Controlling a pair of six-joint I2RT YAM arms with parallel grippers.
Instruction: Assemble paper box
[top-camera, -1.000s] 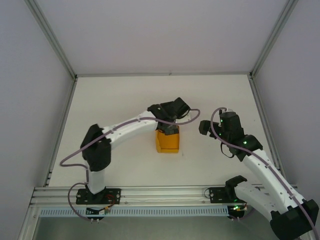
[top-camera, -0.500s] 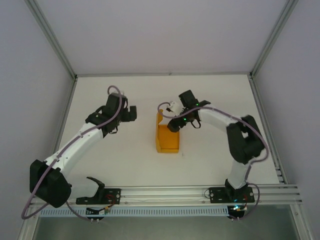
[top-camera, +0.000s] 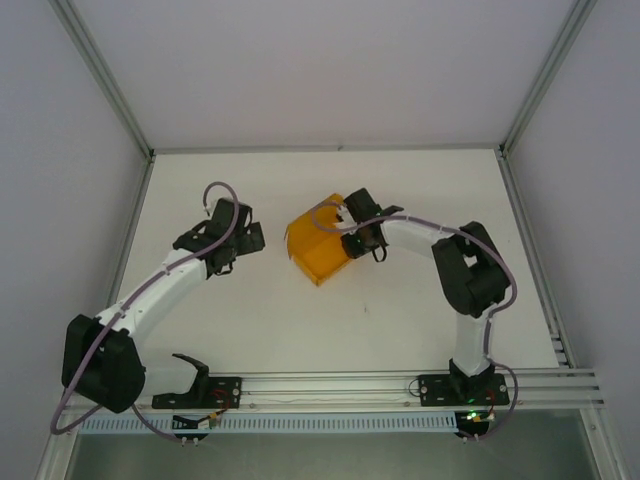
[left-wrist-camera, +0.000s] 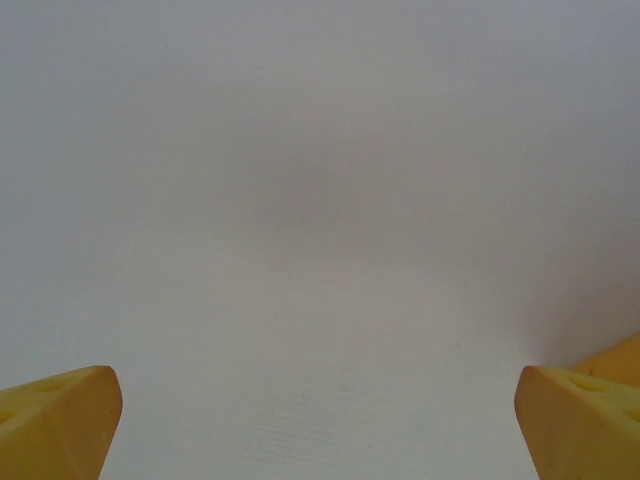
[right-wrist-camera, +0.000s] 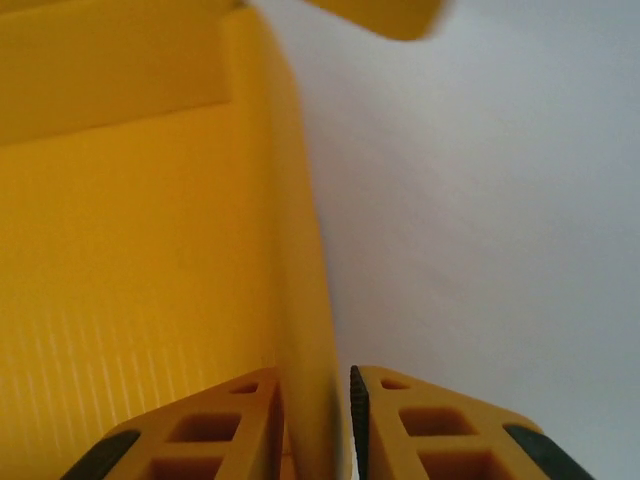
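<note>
**A:** Where does the paper box lie?

**B:** Near the middle of the table, turned askew to its edges, with one corner pointing toward the near rail. Whether it rests flat on the table cannot be told.

**A:** What has hold of it?

**B:** The right gripper, at the box's far right edge. In the wrist view its fingers are pinched on one thin card wall. The box's yellow inside lies to the left of that wall and bare table to the right.

**A:** And the other arm?

**B:** The left gripper has its jaws spread wide and carries nothing. It is well apart from the box, which lies off to its right across bare table.

**A:** So what does the next move turn on?

**B:** Probably that gap. The box is anchored on its right, and its free left side faces the open gripper, so that arm would have to travel rightward to reach a wall or flap.
</note>
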